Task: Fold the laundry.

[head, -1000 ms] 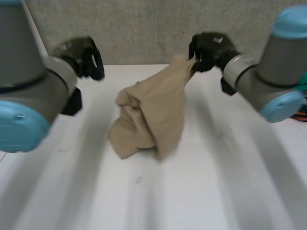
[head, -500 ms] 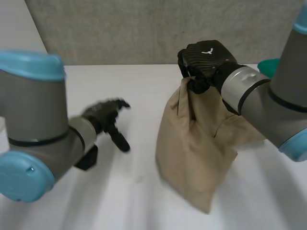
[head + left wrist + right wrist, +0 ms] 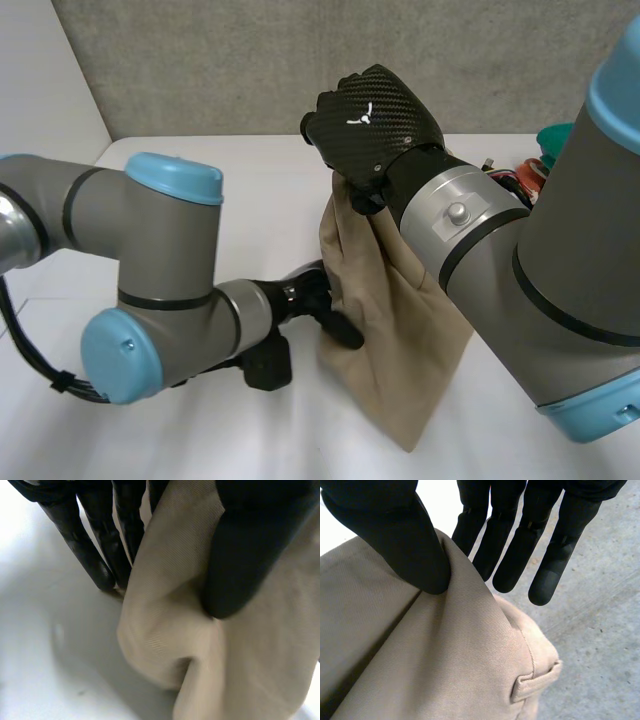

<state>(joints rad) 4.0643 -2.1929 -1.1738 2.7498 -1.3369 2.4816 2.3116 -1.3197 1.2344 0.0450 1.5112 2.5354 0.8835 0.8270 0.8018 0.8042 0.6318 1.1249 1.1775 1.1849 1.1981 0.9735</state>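
The beige twill garment (image 3: 385, 330) hung over the white table (image 3: 250, 170). Its top was bunched out of sight inside our black right hand (image 3: 375, 120), which pinched it between thumb and fingers, and our right arm (image 3: 520, 270) covered one side. Its long axis ran straight down, lower corner pointing at the table. Our black left hand (image 3: 310, 298) gripped a fold at its edge, fingers partly hidden behind it.

right arm (image 3: 580, 250): grey, light-blue caps | right hand (image 3: 375, 125): black carbon weave (white mark) | fingers (image 3: 510, 565): glossy black
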